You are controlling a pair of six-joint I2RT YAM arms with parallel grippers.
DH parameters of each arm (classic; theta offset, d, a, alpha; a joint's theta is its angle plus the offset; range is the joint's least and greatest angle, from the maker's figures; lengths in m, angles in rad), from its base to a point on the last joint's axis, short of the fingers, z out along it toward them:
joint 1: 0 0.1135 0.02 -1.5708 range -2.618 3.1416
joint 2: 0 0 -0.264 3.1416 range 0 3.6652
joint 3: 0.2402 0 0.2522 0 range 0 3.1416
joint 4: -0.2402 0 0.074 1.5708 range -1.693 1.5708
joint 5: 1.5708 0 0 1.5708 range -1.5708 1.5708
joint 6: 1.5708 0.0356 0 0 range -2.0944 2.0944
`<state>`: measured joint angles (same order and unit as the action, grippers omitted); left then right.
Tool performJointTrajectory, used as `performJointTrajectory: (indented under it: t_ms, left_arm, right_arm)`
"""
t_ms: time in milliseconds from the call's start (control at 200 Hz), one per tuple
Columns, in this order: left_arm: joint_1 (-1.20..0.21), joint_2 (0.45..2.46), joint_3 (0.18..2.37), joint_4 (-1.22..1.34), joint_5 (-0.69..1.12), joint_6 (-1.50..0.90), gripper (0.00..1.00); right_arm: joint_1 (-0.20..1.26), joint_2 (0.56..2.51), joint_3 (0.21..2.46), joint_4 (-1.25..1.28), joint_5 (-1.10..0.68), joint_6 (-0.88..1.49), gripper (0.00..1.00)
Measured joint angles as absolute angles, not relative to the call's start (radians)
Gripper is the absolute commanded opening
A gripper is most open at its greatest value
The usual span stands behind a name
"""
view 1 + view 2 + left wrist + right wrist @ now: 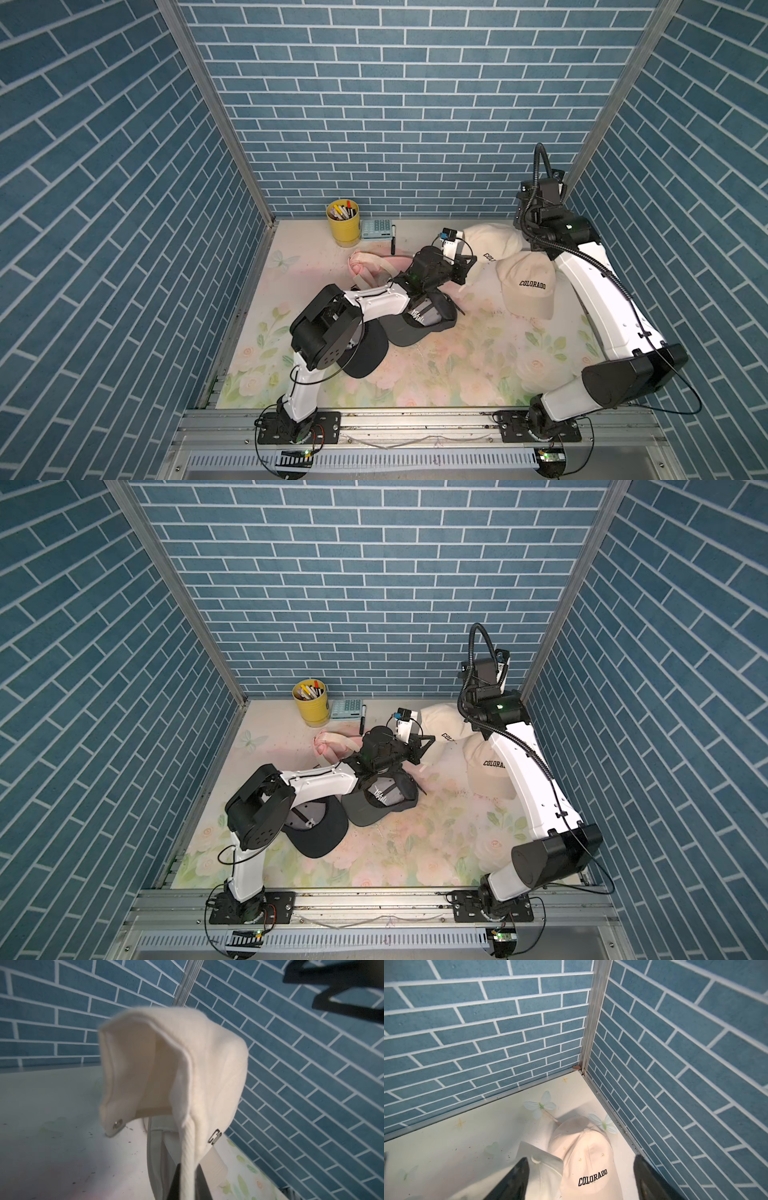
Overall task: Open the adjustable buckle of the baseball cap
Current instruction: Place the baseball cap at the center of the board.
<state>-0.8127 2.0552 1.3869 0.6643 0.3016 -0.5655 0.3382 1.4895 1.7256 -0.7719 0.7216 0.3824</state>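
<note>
You find the cream baseball cap [207,1059] at the far right of the desk [457,365], close to the back wall and touching a second COLORADO cap [525,291]; the near-centre desk lies open. Your left pincer [188,1167], arm stretched low over two dark caps [409,332], is clenched on the cap's strap [188,1142]. Your right pincer [581,1158] hangs released, raised above the far right corner.

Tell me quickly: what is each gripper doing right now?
Left gripper: shut on the cream cap's strap.
Right gripper: open, holding nothing, above a COLORADO cap.
</note>
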Motion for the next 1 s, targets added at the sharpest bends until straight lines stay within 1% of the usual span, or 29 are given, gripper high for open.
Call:
performJointTrajectory:
  t_ms: [275, 420, 635, 780, 1000]
  left_arm:
    - [-0.727, 2.301, 1.66, 0.737, 0.424, -0.836, 0.0]
    - [-0.684, 2.387, 1.75, 0.86, 0.45, -1.03, 0.0]
    - [-0.687, 2.471, 1.711, 1.032, 0.45, -1.275, 0.0]
    - [-0.714, 2.509, 1.666, 1.074, 0.451, -1.358, 0.0]
    - [-0.736, 2.512, 1.57, 1.159, 0.447, -1.45, 0.0]
  right_arm:
    - [0.327, 1.397, 1.603, -0.776, 0.677, 0.379, 0.78]
    - [0.322, 1.38, 1.574, -0.785, 0.662, 0.38, 0.78]
    - [0.313, 1.356, 1.558, -0.791, 0.654, 0.38, 0.78]
    - [0.313, 1.356, 1.558, -0.793, 0.638, 0.381, 0.78]
    - [0.312, 1.356, 1.554, -0.793, 0.614, 0.387, 0.78]
